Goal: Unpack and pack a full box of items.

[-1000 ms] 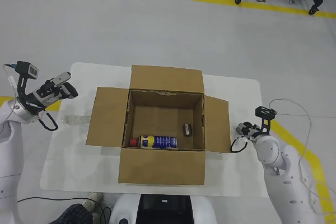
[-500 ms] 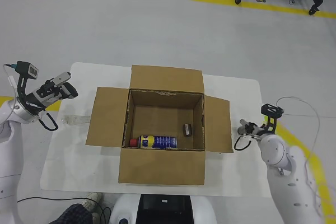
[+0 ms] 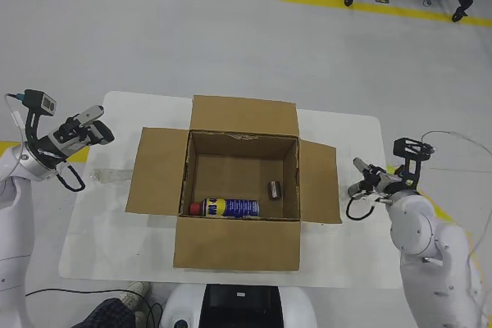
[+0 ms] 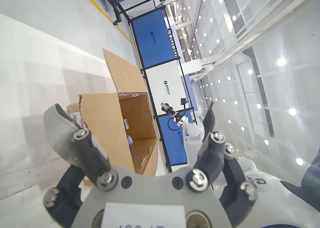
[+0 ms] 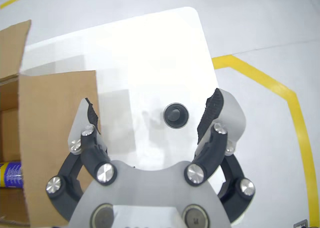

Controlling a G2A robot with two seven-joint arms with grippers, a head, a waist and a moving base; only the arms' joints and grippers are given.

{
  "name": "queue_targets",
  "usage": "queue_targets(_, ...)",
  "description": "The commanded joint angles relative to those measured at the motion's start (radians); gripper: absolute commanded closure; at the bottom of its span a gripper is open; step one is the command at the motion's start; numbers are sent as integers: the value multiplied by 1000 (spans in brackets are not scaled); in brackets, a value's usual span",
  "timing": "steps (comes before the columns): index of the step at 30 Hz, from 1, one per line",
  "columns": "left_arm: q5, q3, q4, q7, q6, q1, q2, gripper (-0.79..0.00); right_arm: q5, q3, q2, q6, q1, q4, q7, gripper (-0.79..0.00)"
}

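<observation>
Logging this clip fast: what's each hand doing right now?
Left hand: open, holding nothing.
Right hand: open, holding nothing.

you've got a white table [image 3: 353, 135] on a pale grey floor [image 3: 230, 49] w/ yellow tape lines [image 5: 272, 81]; blue partition panels [image 4: 150, 36] in the bg, rows of round ceiling lights [image 4: 281, 61] overhead.

Cardboard box [image 3: 238, 243] is sitting open, flaps splayed — blue spray can [image 3: 230, 207] is lying along its near wall, small metal cylinder [image 3: 274, 189] sitting apart
</observation>
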Motion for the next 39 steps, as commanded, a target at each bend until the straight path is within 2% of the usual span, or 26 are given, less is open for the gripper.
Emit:
queue_targets(1, 0, 0, 0, 0, 0, 0, 0, -785, 6, -7, 0, -25, -8, -44, 10, -785)
queue_targets(8, 0, 0, 0, 0, 0, 0, 0, -785, 44, -61, 4, -166, -25, -172, 51, -785)
queue_targets(18, 0, 0, 0, 0, 0, 0, 0, -785, 101, -145, 4, -267, -27, -226, 58, -785)
queue_targets(39, 0, 0, 0, 0, 0, 0, 0, -785, 106, -169, 4, -271, -18, -214, 54, -785)
